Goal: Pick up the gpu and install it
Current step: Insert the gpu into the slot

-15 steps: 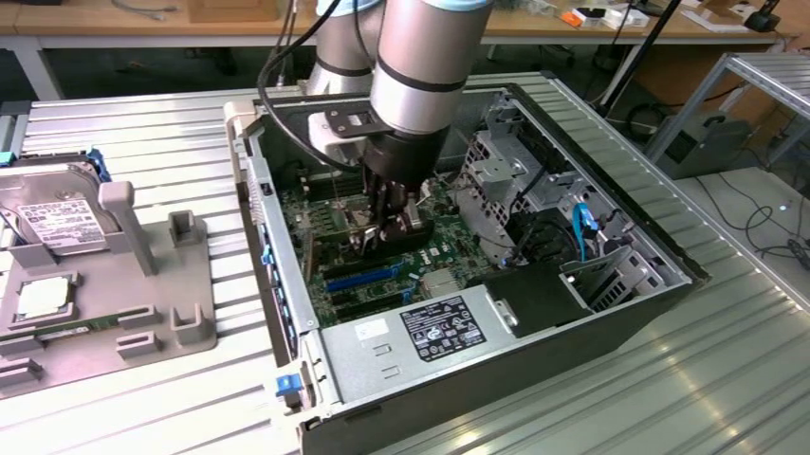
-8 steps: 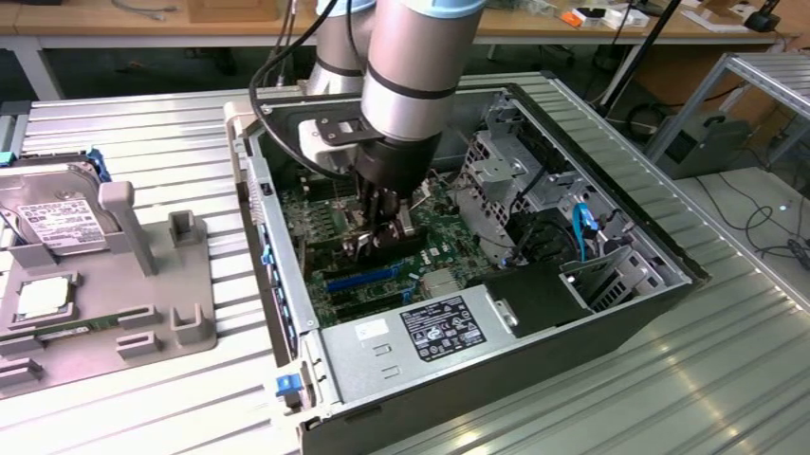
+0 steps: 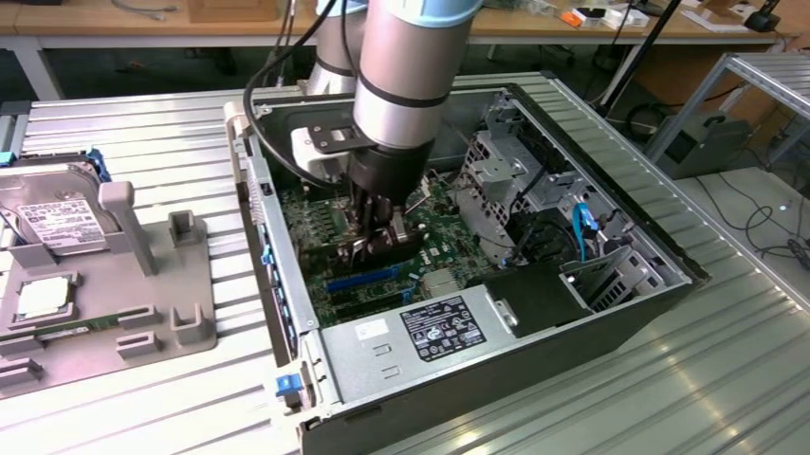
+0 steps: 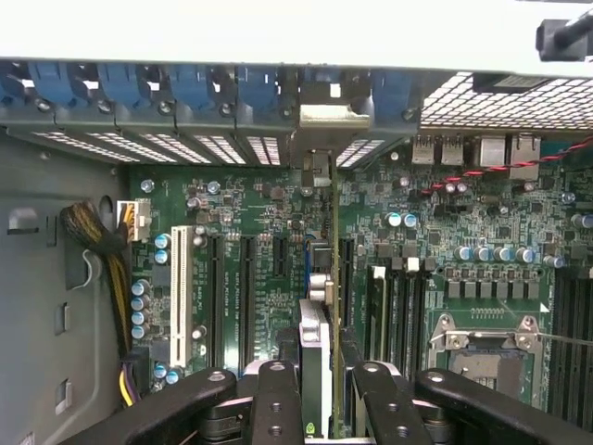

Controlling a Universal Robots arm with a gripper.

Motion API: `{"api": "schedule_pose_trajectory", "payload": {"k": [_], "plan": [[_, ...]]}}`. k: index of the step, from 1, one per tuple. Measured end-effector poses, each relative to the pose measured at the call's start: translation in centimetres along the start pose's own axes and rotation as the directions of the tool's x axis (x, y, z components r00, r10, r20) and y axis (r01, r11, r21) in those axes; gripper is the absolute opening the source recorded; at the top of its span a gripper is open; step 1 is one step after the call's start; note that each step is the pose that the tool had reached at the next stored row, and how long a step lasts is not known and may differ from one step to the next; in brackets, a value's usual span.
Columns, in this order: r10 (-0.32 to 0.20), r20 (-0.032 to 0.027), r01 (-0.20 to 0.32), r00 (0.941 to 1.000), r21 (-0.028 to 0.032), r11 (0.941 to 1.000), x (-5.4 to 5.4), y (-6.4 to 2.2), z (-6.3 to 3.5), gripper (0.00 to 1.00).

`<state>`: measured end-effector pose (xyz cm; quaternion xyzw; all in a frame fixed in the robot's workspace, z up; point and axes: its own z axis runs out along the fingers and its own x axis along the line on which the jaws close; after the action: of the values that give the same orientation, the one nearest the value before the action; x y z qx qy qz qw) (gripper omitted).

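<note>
Well, over at the exterior view's left a silver hard drive is sitting on a grey fixture tray, well apart from the action, and moving across you are coming to the open computer case, where the arm is reaching down inside. The gripper is pinching the gpu on edge between its fingers, just above the green motherboard. From the wrist view the gpu is standing upright, running from the claw toward the rear wall, its metal bracket sitting up at the 1 open rear opening beside the blue slot clips. I cannot tell whether the card edge is already touching the slot. To my eye the step in hand is the seating: it is asking for the card to be kept square to the black expansion slots, with the bracket lined up against the rear wall, and pressed straight down evenly rather than rocked. Further toward the exterior view's right, the drive cage and a blue cable are lying clear of the arm.
</note>
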<state>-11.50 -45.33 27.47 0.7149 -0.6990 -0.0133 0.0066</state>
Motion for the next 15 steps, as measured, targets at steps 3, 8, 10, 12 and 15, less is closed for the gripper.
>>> {"api": "schedule_pose_trajectory", "payload": {"k": [3, 8, 10, 12, 15], "plan": [[0.0, -0.0001, 0.0, 1.0, 0.0, 1.0, 0.0, 0.08, 0.37, 0.27], [0.0, -0.0003, 0.0, 1.0, 0.0, 1.0, 0.0, 0.08, 0.54, 0.27], [0.0, -0.0003, 0.0, 1.0, 0.0, 1.0, 0.0, 0.09, 0.62, 0.27], [0.001, -0.0003, -0.001, 1.0, 0.0, 1.0, 0.01, 0.1, 0.68, 0.27], [0.002, -0.0008, -0.002, 1.0, 0.0, 1.0, 0.01, 0.09, 0.8, 0.27]]}}
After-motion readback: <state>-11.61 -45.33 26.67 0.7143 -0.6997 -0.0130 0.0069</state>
